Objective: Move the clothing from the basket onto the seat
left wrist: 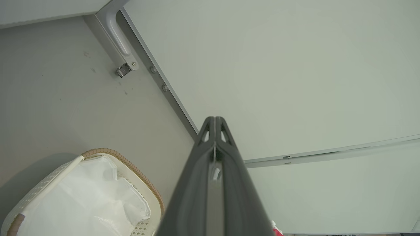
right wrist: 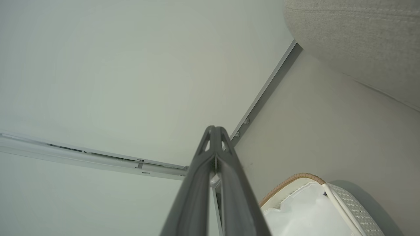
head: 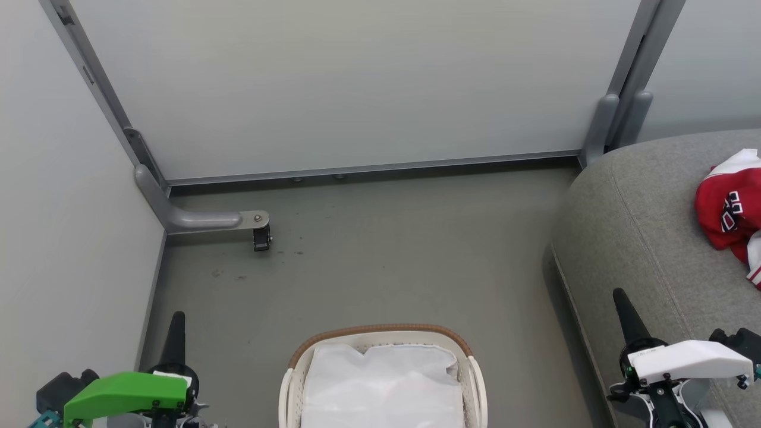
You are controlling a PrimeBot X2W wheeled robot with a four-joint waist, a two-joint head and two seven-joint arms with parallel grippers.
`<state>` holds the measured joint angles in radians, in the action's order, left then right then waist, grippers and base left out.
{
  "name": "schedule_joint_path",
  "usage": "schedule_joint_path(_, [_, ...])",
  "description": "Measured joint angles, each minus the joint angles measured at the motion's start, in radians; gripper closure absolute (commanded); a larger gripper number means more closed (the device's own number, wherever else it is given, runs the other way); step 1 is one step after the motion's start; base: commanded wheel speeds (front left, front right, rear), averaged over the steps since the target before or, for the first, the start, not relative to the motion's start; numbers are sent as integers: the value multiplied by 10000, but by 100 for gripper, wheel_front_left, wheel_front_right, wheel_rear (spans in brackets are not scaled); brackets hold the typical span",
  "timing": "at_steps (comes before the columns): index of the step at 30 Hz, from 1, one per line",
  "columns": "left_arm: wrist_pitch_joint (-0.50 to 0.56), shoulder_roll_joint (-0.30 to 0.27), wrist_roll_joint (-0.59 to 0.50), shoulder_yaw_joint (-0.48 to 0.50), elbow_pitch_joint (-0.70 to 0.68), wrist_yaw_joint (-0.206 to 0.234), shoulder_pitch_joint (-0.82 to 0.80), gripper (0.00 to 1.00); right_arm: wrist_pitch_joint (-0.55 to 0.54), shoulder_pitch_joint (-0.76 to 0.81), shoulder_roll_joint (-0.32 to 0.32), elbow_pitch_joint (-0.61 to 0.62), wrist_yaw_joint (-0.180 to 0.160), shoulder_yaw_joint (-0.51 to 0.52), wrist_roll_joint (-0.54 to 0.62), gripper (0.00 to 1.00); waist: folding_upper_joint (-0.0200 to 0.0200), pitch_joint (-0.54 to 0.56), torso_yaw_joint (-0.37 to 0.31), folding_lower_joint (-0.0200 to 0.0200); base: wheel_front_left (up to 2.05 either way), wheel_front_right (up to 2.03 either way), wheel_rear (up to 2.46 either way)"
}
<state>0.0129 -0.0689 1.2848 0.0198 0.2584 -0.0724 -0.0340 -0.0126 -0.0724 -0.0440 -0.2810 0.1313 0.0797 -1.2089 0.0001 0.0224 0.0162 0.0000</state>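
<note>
The red and white clothing (head: 728, 208) lies bunched on the grey seat (head: 636, 232) at the right edge of the head view. The cream basket (head: 383, 339) with its brown rim stands on the floor at bottom centre, its white liner (head: 383, 386) showing inside; the basket (left wrist: 137, 183) also appears in the left wrist view, and the basket (right wrist: 347, 200) in the right wrist view. My left gripper (head: 176, 318) is shut, left of the basket, fingers pressed together (left wrist: 215, 121). My right gripper (head: 619, 295) is shut beside the seat's front edge, holding nothing (right wrist: 215, 129).
Pale partition walls close the area at the back and left. A grey metal foot with a small caster (head: 261, 238) juts onto the grey floor (head: 386, 261) at the back left. A second partition post (head: 618, 119) stands by the seat's back corner.
</note>
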Motion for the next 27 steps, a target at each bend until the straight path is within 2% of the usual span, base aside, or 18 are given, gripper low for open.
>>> schedule_joint_path(27, [619, 125, 1960, 566, -65, -343, -390, 100, -608, -198, -17, 205, -4, 199, -2397, 100, 0, -141, -89, 0, 0, 0, 0])
